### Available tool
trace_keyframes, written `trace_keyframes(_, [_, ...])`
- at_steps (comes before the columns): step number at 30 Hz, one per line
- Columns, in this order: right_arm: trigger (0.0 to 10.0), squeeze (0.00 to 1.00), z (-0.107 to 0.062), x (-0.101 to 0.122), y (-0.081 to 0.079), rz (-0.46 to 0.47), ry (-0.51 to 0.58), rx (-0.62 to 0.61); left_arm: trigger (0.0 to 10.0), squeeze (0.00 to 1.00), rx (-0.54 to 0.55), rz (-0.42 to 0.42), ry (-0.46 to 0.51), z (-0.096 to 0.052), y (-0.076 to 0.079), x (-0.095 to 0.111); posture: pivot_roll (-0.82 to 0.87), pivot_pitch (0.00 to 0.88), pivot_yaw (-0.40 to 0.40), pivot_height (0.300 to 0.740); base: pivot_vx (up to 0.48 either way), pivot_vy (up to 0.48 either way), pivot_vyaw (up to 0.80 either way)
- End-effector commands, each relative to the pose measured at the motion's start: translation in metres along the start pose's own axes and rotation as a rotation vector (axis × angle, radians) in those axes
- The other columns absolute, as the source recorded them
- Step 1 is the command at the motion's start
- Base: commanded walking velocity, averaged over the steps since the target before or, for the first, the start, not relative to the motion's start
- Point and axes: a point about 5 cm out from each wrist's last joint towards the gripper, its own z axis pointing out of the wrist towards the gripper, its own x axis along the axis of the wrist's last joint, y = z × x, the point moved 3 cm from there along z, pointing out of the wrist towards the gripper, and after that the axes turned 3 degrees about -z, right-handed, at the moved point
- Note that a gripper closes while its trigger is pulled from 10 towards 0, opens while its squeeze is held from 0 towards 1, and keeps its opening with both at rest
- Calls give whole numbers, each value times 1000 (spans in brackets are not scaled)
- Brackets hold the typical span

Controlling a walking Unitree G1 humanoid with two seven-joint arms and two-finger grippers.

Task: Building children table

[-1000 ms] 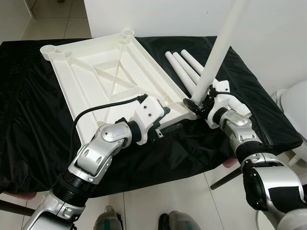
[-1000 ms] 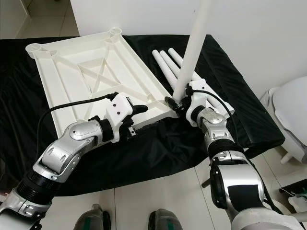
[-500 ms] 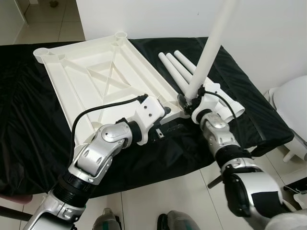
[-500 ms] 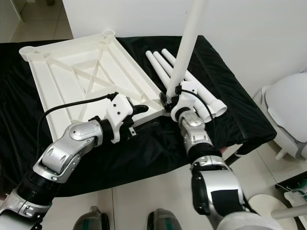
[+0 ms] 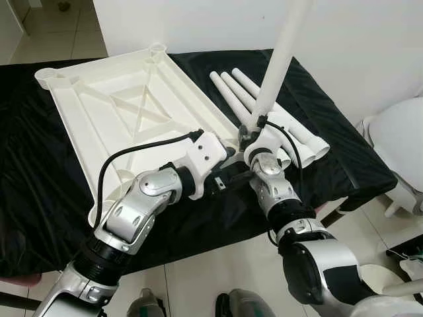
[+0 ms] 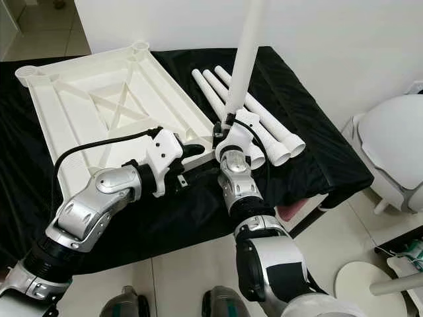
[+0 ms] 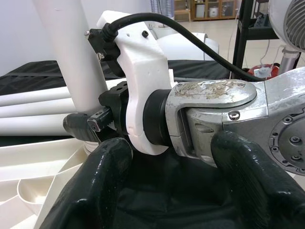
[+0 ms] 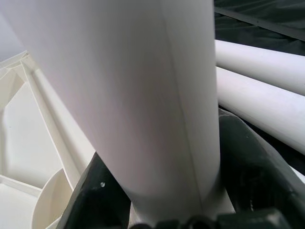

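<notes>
The white plastic tabletop (image 5: 125,112) lies upside down on a black cloth (image 5: 39,191). At its near right corner, my right gripper (image 5: 246,137) is shut on the foot of a white table leg (image 5: 277,59). That leg stands nearly upright, leaning a little to the right, and in the right wrist view it (image 8: 143,95) sits between the black fingers (image 8: 252,181). My left gripper (image 6: 197,162) stands open just left of that corner, its fingers (image 7: 102,181) apart and pointing at the right wrist (image 7: 143,71). Three loose legs (image 5: 238,92) lie to the right of the tabletop.
A white wall rises behind the table. A white rounded fixture (image 5: 396,139) stands at the right on the tiled floor (image 6: 178,277), with a round white base (image 6: 370,284) near it. The cloth's front edge hangs just before my feet.
The camera has moved, sliding the whole scene left. My right forearm has swung inward, so its elbow now sits below the gripper. The leg stays held at the corner; the left arm keeps its place.
</notes>
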Motion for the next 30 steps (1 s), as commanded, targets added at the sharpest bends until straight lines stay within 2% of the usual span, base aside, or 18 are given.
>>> trace_keyframes(1, [10000,1000,-3,-6,-12,3,-21,65,10000,0,-3,4,-17,0,1,-2,-32,0,-29,740,0,0,0])
trace_keyframes(4, [10000,1000,-4,-1,-17,32,4,115,10000,0,-3,4,-16,0,1,-2,-35,0,-29,740,0,0,0])
trace_keyframes(8, [10000,1000,-5,0,-16,19,16,155,10000,0,-2,3,-16,0,1,-2,-37,0,-30,740,0,0,0])
trace_keyframes(13, [10000,1000,-6,0,-1,-11,24,230,10000,0,1,4,-14,0,1,-2,-35,0,-31,740,0,0,0])
trace_keyframes(16, [10000,1000,-5,-1,10,-82,23,279,10000,0,1,5,-15,0,0,-1,-37,0,-29,740,0,0,0])
trace_keyframes(18, [10000,0,-4,-1,15,-102,16,318,10000,0,0,6,-15,0,0,-1,-39,0,-26,740,0,0,0])
trace_keyframes(22, [10000,0,-4,3,26,-148,26,414,10000,0,-2,8,-15,0,0,-1,-38,0,-25,740,0,0,0])
trace_keyframes(24, [10000,0,-6,6,32,-207,45,469,10000,0,-2,10,-15,0,-1,-1,-37,0,-25,740,0,0,0])
trace_keyframes(30, [10000,0,-5,11,46,-276,50,515,10000,0,1,13,-17,-1,-2,-1,-32,0,-25,740,0,0,0])
